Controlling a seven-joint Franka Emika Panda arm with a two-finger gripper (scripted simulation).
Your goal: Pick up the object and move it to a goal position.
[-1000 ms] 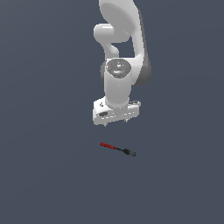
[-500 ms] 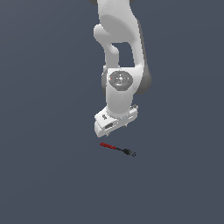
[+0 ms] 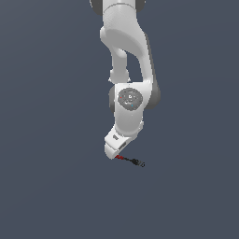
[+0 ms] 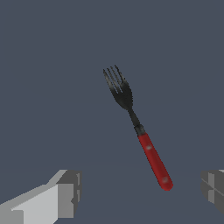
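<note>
The object is a small fork with a red handle, dark shaft and black-grey tines. In the wrist view the fork lies flat on the grey floor, and the end of its red handle lies between my two fingers. My gripper is open, with one grey fingertip on one side and the other at the frame edge. In the exterior view the gripper is low over the handle end of the fork. It hides most of the red part, while the dark shaft and tip stick out to the exterior view's right.
A plain dark grey floor lies all around. The white arm rises above the gripper. No other objects are in view.
The arm has come down toward the fork over the last second. The hand now sits right over the red handle end. The fork has not moved.
</note>
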